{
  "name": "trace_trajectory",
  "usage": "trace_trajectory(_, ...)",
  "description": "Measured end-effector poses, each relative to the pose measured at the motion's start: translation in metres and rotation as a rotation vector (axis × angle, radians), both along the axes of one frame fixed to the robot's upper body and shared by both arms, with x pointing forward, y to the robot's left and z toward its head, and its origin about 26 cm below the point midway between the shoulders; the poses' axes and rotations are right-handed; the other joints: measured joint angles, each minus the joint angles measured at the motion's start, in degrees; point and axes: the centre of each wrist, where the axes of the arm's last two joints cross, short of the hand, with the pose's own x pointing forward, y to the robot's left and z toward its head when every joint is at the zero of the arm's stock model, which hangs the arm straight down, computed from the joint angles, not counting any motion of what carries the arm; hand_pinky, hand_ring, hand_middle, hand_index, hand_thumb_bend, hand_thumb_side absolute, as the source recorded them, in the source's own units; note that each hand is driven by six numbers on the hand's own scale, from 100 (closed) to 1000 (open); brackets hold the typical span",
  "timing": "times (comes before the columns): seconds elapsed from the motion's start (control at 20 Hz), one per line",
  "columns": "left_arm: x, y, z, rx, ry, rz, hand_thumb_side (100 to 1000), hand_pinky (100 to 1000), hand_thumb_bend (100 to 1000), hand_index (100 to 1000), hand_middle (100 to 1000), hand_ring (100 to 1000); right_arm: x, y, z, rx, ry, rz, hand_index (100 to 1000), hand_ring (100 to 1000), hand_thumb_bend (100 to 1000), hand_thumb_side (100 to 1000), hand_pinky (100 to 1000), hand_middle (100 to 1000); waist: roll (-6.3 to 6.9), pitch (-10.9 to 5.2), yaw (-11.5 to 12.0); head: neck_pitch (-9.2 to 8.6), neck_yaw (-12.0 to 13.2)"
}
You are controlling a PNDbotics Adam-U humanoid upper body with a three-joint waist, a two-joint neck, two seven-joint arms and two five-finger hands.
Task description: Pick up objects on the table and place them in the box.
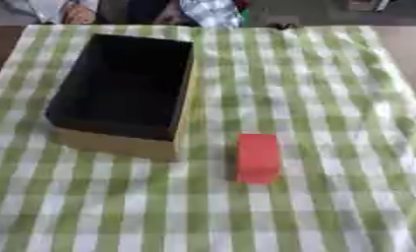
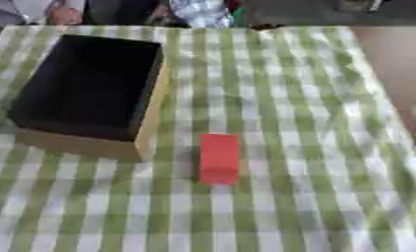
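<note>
A red rectangular block (image 1: 257,157) lies on the green-and-white checked tablecloth (image 1: 331,98), just right of the box's near right corner. The box (image 1: 181,118) is an open cardboard one with tan outer walls and a dark inside, standing at the left middle of the table. I see nothing inside it. Neither of my hands shows in either eye view.
The tablecloth's right edge (image 2: 392,98) runs down the right side, with brown tabletop beyond it. At the far edge sit a person and some shiny crumpled material (image 1: 213,12).
</note>
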Motion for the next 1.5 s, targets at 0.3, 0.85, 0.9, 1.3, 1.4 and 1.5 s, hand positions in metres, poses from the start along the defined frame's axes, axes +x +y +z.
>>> trace_trajectory(0.3, 0.0, 0.0, 0.0, 0.0, 0.0, 0.0, 800, 641, 100, 640, 696, 735, 0.0, 0.0, 0.0, 0.0, 0.001, 0.0, 854, 821, 100, 663, 771, 605, 0.0, 0.0, 0.0, 0.01, 0.0)
trace_trajectory(0.85, 0.0, 0.0, 0.0, 0.0, 0.0, 0.0, 800, 641, 100, 640, 697, 735, 0.0, 0.002, 0.008, -0.043, -0.001, -0.003, 863, 837, 100, 662, 775, 625, 0.0, 0.0, 0.0, 1.02, -0.1)
trace_trajectory(0.9, 0.0, 0.0, 0.0, 0.0, 0.001, 0.0, 800, 641, 100, 640, 697, 735, 0.0, 0.003, 0.012, -0.062, -0.002, -0.004, 864, 840, 100, 663, 778, 629, 0.0, 0.0, 0.0, 1.38, -0.1)
trace_trajectory(1.3, 0.0, 0.0, -0.001, 0.001, 0.003, 0.0, 799, 642, 100, 641, 697, 736, -0.003, 0.01, 0.041, -0.26, 0.018, -0.05, 889, 862, 100, 705, 796, 683, 0.0, -0.4, 0.0, 3.68, -0.2)
trace_trajectory(1.4, 0.0, 0.0, -0.001, 0.002, 0.005, 0.001, 800, 642, 100, 641, 697, 735, -0.004, 0.011, 0.047, -0.321, 0.039, -0.072, 896, 865, 100, 717, 798, 700, -0.02, -0.68, 0.0, 4.07, -0.2)
trace_trajectory(1.5, -0.001, 0.001, -0.002, 0.004, 0.011, 0.002, 800, 642, 100, 641, 697, 736, -0.006, 0.013, 0.053, -0.395, 0.066, -0.099, 900, 867, 100, 729, 797, 714, -0.02, -1.1, 0.0, 4.37, -0.3)
